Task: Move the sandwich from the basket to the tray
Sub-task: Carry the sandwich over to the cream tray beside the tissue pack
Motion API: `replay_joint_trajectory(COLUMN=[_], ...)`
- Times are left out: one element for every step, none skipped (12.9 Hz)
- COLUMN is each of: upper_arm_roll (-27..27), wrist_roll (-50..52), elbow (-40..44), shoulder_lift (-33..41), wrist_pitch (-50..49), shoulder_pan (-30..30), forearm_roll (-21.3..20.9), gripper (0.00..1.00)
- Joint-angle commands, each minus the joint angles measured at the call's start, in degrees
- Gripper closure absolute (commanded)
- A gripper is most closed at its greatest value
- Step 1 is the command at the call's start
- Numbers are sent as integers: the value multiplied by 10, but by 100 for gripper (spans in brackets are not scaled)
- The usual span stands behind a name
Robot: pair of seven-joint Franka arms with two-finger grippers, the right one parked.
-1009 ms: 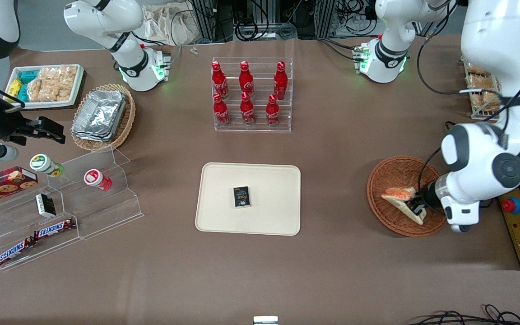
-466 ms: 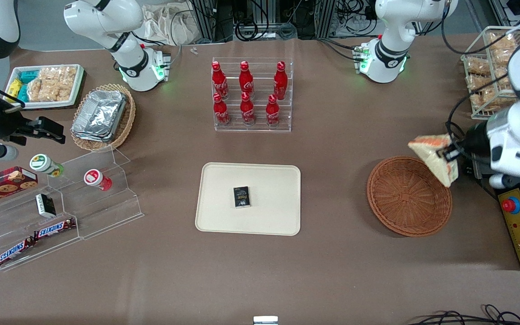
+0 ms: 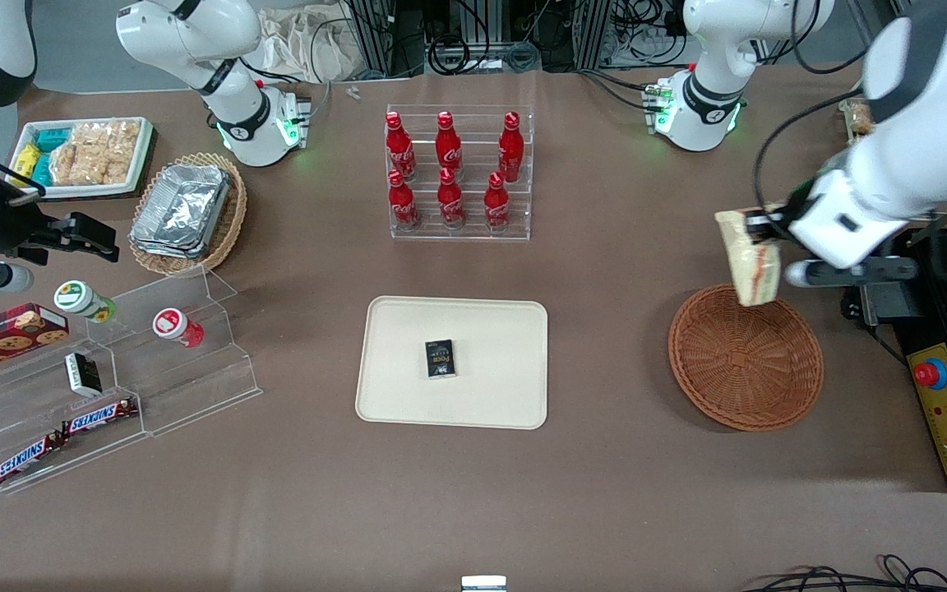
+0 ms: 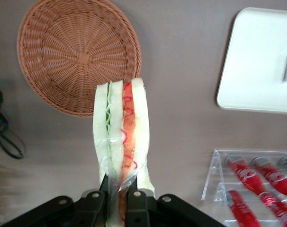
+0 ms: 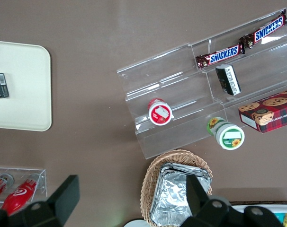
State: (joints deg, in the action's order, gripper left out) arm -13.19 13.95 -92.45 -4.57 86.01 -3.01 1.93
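Front view: the sandwich (image 3: 750, 257), a pale wrapped wedge, hangs in the air above the basket (image 3: 745, 358) rim farthest from the camera, long axis roughly vertical. Left wrist view: the gripper (image 4: 116, 201) pinches its end; white bread, green and orange-red layers point toward the basket (image 4: 78, 54), the tray (image 4: 259, 61) well apart.

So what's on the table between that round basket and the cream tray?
Nothing: in the front view only bare brown tablecloth lies between the basket and the tray. The gripper holds the sandwich in the air over the basket's rim.
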Motion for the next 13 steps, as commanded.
replay_joint_trajectory(upper_arm_roll=[-70,-78,-84,-85,-85,-85,-85,-84,-84,-84,-84,-84,-79], wrist_roll=[18,66,88,96,97,95,95,96,96,96,96,96,100], elbow=[29,26,21,20,20,25,30,30,30,27,28,31,35], shoulder_lift=[-64,-81,-97,-118,-137,-162,-190,-206,-220,-227,-240,-259,-277], wrist_pitch=[12,43,80,113,143,175,197,228,265,288,299,301,305], shoulder_pan=[-13,-19,-34,-59,-73,-83,-98,-111,-118,-118,-121,-138,-150], forearm_roll=[-52,-52,-52,-55,-56,-56,-58,-58,-58,-58,-59,-59,-68], gripper=[100,100,100,100,100,100,100,100,100,100,100,100,100])
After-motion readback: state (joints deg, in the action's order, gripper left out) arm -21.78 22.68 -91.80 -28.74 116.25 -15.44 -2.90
